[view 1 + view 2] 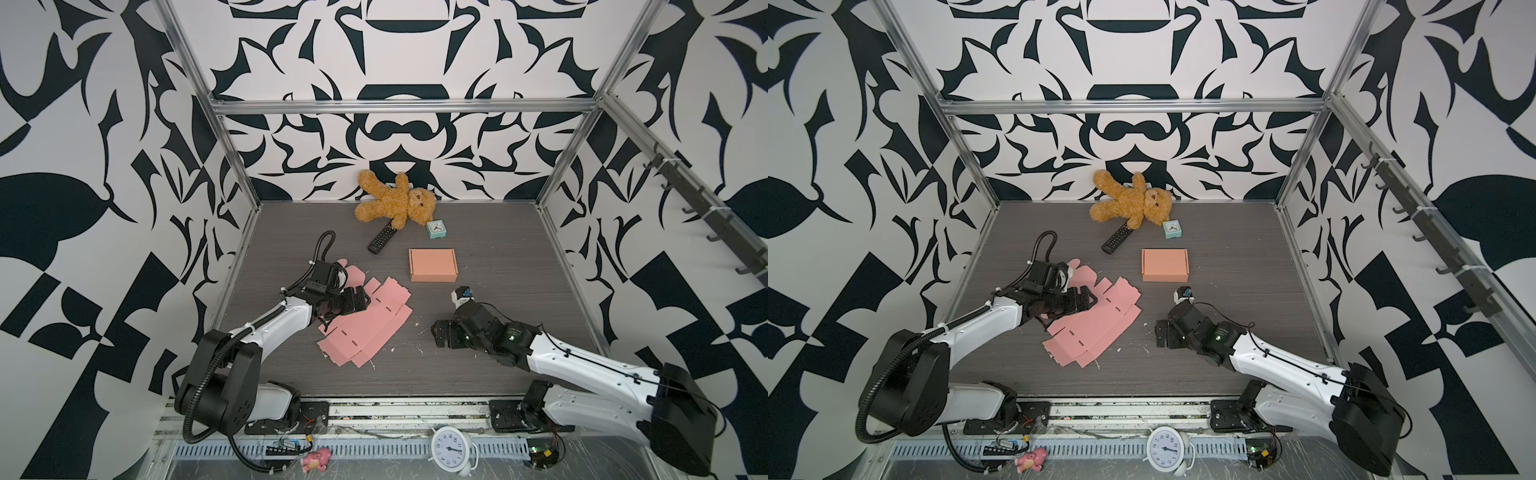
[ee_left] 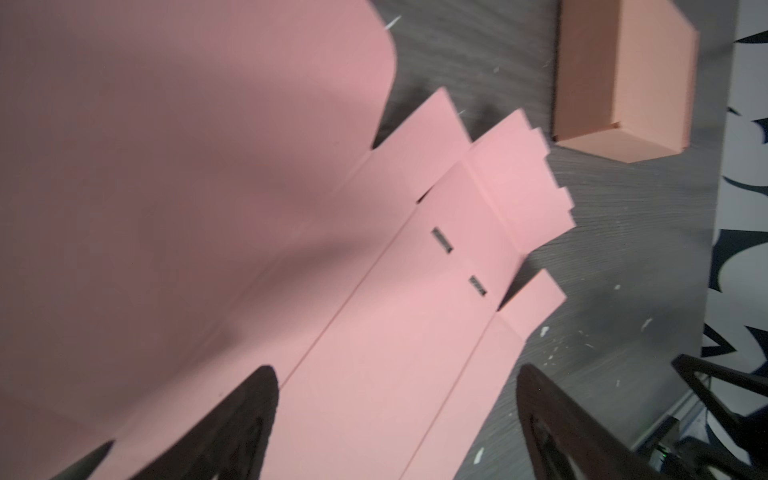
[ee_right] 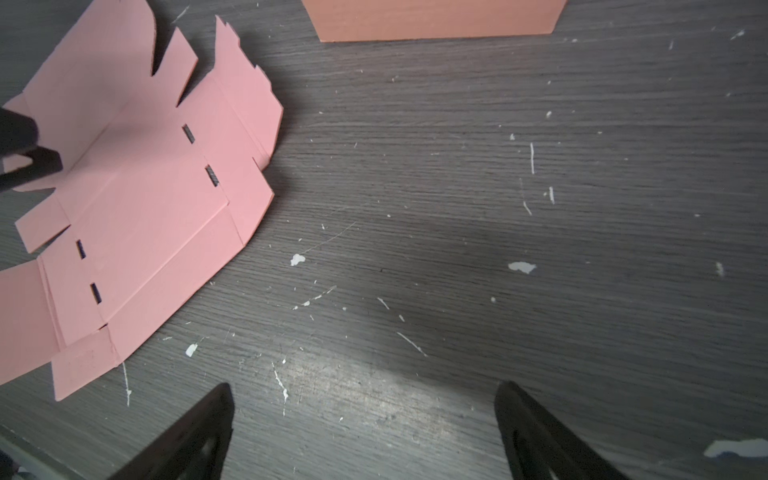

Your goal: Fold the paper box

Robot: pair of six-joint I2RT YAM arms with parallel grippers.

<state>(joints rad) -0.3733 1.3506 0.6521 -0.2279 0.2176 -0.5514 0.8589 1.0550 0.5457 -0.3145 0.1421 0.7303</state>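
Observation:
The paper box is a flat pink cut-out sheet [image 1: 368,322] [image 1: 1096,322] [image 2: 374,332] [image 3: 145,216] with slots and tabs. It lies left of centre on the dark table [image 1: 478,257]. In the right wrist view its far panel tilts up along a crease. My left gripper [image 1: 353,303] [image 1: 1079,301] [image 2: 397,370] hovers open over the sheet's left part. One finger is above the sheet and the other is past its edge. My right gripper [image 1: 444,333] [image 1: 1167,332] [image 3: 363,385] is open over bare table, right of the sheet.
A folded orange box [image 1: 433,265] [image 1: 1165,264] [image 2: 623,79] [image 3: 432,18] stands behind the sheet. At the back are a teddy bear [image 1: 395,203], a black remote [image 1: 381,237] and a small teal clock [image 1: 436,229]. A white alarm clock [image 1: 451,449] and a pink toy [image 1: 316,459] sit beyond the front rail.

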